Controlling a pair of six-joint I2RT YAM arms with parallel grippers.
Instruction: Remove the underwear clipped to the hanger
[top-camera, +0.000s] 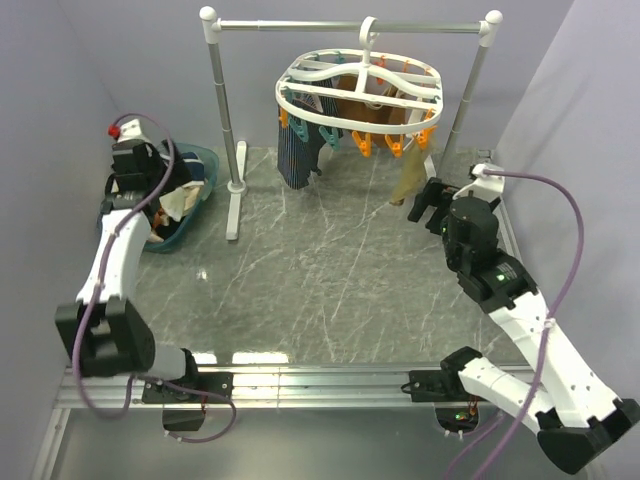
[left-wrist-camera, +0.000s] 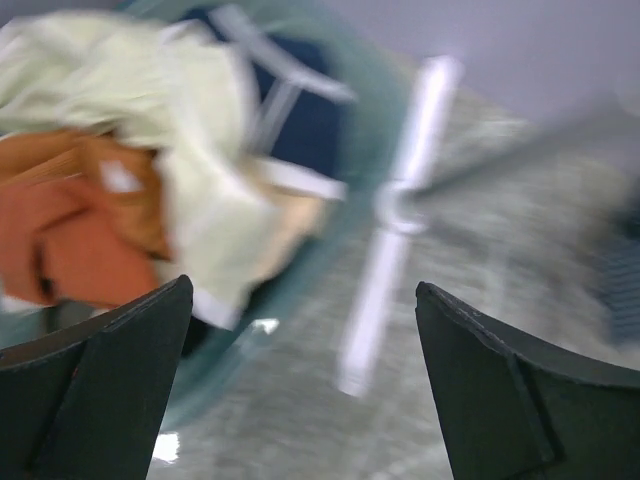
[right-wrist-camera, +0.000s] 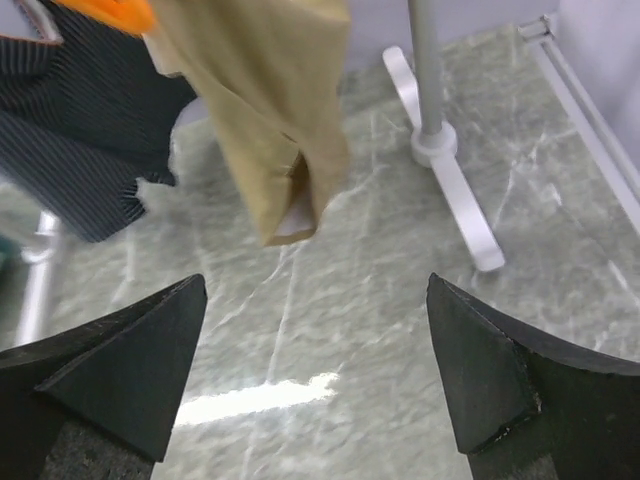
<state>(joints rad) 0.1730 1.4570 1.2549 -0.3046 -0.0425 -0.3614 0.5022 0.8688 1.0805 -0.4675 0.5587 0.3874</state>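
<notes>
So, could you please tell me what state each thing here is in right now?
Hanger: hooked on the rail, upright.
Striped underwear: hanging from the hanger.
Tan underwear: hanging from the hanger.
Basket: holding loose cloth pieces.
Left hand: open, empty, over the basket.
Right hand: open, empty, facing the tan underwear.

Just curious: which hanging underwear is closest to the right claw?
The tan-brown one, at the hanger's right end; the dark striped one hangs farther left.
</notes>
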